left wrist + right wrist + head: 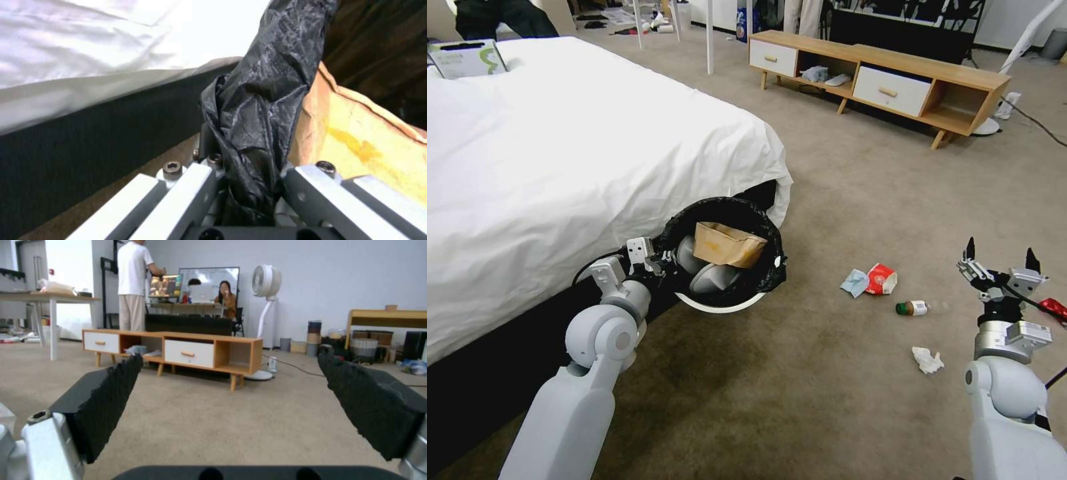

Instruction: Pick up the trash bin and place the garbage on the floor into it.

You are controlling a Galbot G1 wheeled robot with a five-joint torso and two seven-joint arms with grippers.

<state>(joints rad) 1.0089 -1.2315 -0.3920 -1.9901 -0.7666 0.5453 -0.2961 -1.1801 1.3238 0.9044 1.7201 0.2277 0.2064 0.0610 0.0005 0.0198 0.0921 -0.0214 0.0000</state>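
Head view: left gripper (657, 257) pinched on the black-bagged rim of the trash bin (725, 256), held tilted off the carpet beside the bed (560, 167) corner, brown paper bag (727, 244) inside. Right gripper (1000, 263) spread wide, empty, over open carpet; packet (882, 279), mask (854, 283), bottle (912, 307), tissue (927, 360) lie between.

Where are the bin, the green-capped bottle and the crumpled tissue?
bin (720, 308): head view, on its white lower rim below the black bag.
bottle (918, 307): head view, on its label, lying on the carpet.
tissue (927, 360): head view, on its middle, on the carpet near the right arm.
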